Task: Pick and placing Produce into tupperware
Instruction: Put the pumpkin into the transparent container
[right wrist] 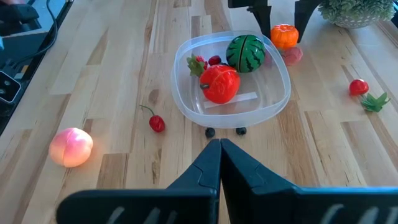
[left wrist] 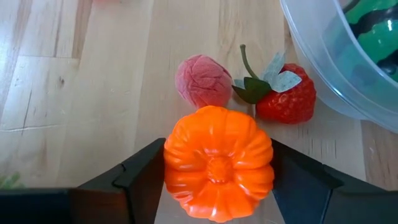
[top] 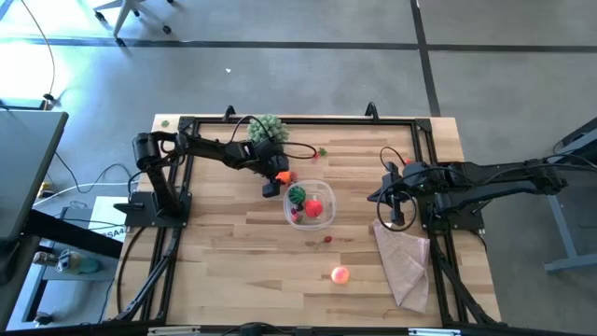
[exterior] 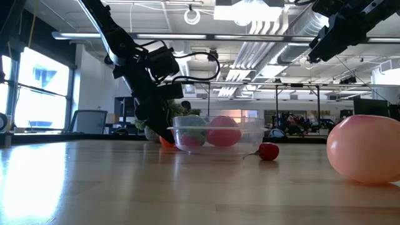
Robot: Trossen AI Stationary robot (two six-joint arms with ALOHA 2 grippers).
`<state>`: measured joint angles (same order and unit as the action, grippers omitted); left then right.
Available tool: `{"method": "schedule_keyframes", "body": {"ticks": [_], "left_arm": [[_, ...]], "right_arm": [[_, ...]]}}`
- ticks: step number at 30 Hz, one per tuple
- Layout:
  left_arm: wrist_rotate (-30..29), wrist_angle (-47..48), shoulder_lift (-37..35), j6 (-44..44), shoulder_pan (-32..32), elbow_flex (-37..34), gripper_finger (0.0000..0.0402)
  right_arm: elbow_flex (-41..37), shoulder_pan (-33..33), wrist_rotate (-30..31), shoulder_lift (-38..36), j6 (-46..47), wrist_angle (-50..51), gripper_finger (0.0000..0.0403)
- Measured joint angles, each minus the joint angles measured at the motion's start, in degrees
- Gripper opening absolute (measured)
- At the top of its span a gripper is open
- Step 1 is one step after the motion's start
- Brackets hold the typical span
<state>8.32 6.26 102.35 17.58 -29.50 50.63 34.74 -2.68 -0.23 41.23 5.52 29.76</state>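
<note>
Left gripper [left wrist: 217, 180] is down at the container's far-left side, its fingers clamped on the orange pumpkin [left wrist: 217, 163], a raspberry [left wrist: 203, 81] and strawberry [left wrist: 286, 94] lying loose just beyond. The container [right wrist: 231, 111] mid-table already holds a watermelon [right wrist: 245, 53], a tomato [right wrist: 219, 83] and smaller bits. To its right a cherry [right wrist: 155, 123] and the peach [right wrist: 71, 147] wait near the front. Far right, the right gripper [right wrist: 220, 163] hangs clenched and empty.

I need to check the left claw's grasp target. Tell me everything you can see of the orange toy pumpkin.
The orange toy pumpkin is small, glossy and ribbed, plastic-looking, with a central dimple on top. It sits upright on the wooden table, just outside the tupperware, between the left claw fingers, which flank both its sides. A pink raspberry and a strawberry lie just beyond it.
</note>
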Motion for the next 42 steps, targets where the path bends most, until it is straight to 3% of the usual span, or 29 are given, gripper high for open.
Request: {"method": "schedule_keyframes", "body": {"ticks": [16,24,32,42], "left_arm": [[1.6,1.3,-1.5,-3.0,-0.1,0.0,0.0251],[3.8,3.5,-4.7,-3.4,-0.1,0.0,0.0231],[3.7,5.2,-7.1,-4.3,-0.1,0.0,0.0245],[4.4,5.5,-8.6,-4.5,1.1,0.1,0.0233]], "right_arm": [[0.0,0.0,0.0,0.0,0.0,0.0,0.0],[0.0,0.0,0.0,0.0,0.0,0.0,0.0],[0.0,0.0,0.0,0.0,0.0,0.0,0.0],[0.0,0.0,0.0,0.0,0.0,0.0,0.0]]}}
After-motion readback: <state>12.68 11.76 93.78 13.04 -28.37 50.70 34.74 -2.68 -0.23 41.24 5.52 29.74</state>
